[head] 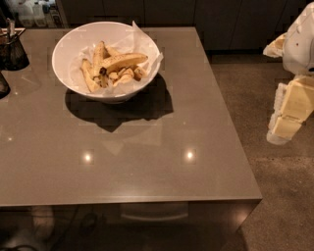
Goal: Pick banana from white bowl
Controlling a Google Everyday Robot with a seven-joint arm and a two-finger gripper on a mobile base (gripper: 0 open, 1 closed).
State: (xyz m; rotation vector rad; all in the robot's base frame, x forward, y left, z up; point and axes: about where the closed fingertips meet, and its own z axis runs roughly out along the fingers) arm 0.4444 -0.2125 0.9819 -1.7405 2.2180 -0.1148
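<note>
The white bowl (pixel 66 56) stands at the far left part of the grey table (pixel 147 162), lined with crinkled white paper. In it lie several bananas and pieces. The banana (pixel 121 61), the longest and fullest, pale yellow, lies across the top with its dark stem end pointing left. My gripper (pixel 283 128) hangs at the right edge of the view, off the table and over the floor, far to the right of the bowl and lower in the picture. It holds nothing that I can see.
A small dark container (pixel 12 49) with utensils stands at the table's far left edge, with another dark object (pixel 2 84) below it. Bottles (pixel 34 12) and dark cabinets stand behind. The table's right edge borders speckled floor (pixel 274 196).
</note>
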